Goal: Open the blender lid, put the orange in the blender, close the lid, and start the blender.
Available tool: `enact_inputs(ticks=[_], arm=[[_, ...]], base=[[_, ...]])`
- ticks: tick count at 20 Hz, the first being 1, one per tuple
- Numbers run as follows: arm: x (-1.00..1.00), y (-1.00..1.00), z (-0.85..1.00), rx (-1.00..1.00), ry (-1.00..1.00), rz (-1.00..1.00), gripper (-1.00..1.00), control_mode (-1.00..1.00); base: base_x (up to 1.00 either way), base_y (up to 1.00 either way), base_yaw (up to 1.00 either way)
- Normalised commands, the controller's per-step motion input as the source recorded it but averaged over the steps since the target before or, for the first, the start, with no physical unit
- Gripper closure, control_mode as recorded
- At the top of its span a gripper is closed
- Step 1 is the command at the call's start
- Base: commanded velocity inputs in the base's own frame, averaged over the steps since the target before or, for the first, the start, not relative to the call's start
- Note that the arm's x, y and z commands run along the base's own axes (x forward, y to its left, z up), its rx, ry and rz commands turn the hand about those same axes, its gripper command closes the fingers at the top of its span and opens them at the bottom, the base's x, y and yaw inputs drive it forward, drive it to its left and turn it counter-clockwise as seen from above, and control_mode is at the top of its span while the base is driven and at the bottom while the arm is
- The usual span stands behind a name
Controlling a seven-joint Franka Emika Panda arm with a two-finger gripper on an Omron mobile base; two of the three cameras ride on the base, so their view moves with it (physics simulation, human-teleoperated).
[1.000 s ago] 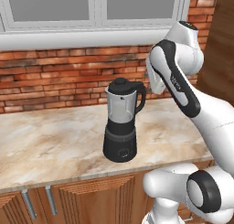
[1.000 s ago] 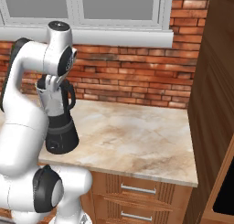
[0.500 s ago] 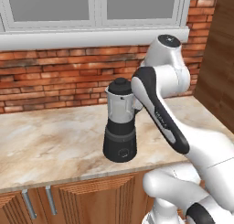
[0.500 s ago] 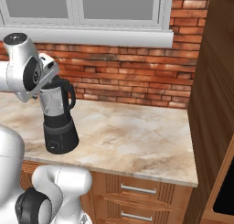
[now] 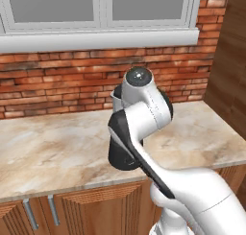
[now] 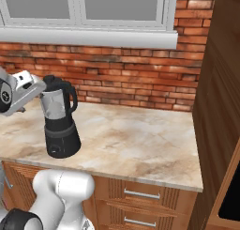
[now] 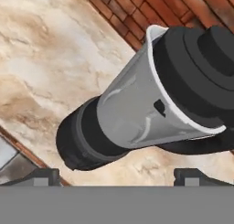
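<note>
Marble counter (image 6: 140, 140) under brick wall (image 6: 131, 79), carrying upright blender (image 6: 60, 118), lid (image 7: 201, 67) on. Hand (image 7: 117, 175) wide open, empty, beside the jar, looking down along it; lid ahead and above.

Blender w/ rounded black base & clear tapered jar (image 6: 58, 123) stands upright on marble table (image 6: 140, 140), near the brick wall, black handle on its right in right base view. Round black knobbed lid (image 7: 201, 67) sits closed on jar rim.
</note>
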Motion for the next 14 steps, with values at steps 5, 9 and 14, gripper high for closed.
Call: enact_inputs(ticks=[5,9,14], arm=[[-0.13,0.16,-0.30,0.00,-0.19,-0.37,-1.00,-1.00],[-0.13,0.09,-0.40,0.00,-0.23,-0.35,-1.00,-1.00],[-0.02,0.13,-0.41,0.00,-0.27,-0.34,-1.00,-1.00]], base=[[0.00,0.00,0.00],[0.00,0.00,0.00],[0.00,0.00,0.00]])
